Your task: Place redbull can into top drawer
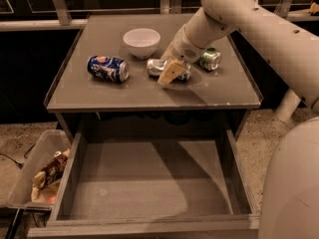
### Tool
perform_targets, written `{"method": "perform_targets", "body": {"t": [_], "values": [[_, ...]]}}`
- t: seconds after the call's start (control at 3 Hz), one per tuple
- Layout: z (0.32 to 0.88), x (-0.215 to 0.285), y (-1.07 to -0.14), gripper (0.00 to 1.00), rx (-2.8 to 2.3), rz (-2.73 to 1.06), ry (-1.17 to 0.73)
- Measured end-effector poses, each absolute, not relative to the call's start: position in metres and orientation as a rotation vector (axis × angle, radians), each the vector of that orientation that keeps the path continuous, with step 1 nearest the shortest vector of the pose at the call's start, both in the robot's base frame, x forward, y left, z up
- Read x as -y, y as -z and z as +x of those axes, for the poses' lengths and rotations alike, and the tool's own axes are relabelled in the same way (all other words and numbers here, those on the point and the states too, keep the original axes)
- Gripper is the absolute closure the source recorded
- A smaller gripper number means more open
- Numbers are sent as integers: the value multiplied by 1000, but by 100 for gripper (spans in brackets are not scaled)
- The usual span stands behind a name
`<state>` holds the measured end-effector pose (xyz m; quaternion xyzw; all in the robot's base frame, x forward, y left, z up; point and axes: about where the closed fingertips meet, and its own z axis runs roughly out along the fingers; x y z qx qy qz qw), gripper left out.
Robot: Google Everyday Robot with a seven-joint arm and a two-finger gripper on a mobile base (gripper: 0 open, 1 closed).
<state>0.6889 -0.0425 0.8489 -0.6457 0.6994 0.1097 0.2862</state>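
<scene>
The gripper [168, 72] hung low over the middle of the table [219, 91], right at the redbull can [154, 66]. The can lay on its side, and the gripper hid its right part. The gripper was partly open and closing. The top drawer [149, 183] stood open on the near side, its front partly cut off.

White bowl [142, 41], blue can [107, 68], green can [211, 59], snack bin [29, 171]

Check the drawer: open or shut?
Open: the drawer is pulled out below the table, grey bottom showing. Gripper is at the redbull can.
</scene>
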Motion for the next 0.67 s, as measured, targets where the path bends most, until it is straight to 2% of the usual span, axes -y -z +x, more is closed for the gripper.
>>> {"method": "perform_targets", "body": {"t": [0.67], "values": [[689, 42, -849, 88, -1869, -1726, -293]]}}
